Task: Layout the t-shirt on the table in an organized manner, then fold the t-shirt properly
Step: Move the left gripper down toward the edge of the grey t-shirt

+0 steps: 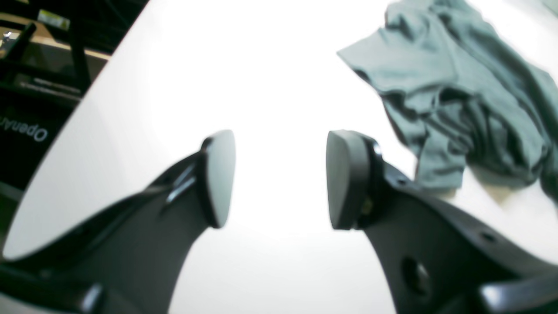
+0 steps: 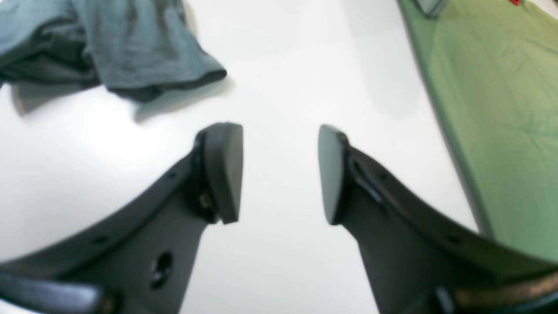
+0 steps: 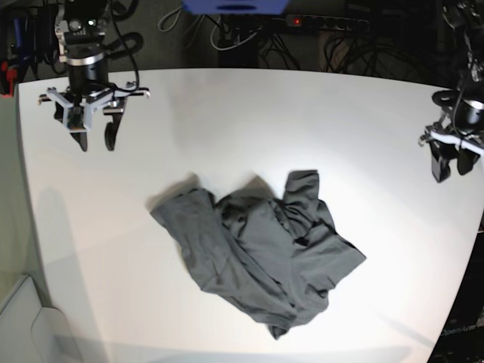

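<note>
The dark grey t-shirt (image 3: 261, 246) lies crumpled in a heap on the white table (image 3: 249, 121), a little in front of its middle. The left wrist view has the t-shirt (image 1: 462, 87) at the upper right, off to the side of my left gripper (image 1: 281, 179), whose jaws stand open over bare table. In the right wrist view a sleeve of the t-shirt (image 2: 130, 48) lies at the upper left, clear of my right gripper (image 2: 281, 174), also open and empty. In the base view the left gripper (image 3: 452, 168) hangs at the right edge and the right gripper (image 3: 96, 138) at the far left.
Green flooring (image 2: 501, 109) runs beyond the table's edge on the right arm's side. Cables and a power strip (image 3: 325, 23) lie behind the far edge. A dark stand with lettering (image 1: 30, 131) is past the edge by the left arm.
</note>
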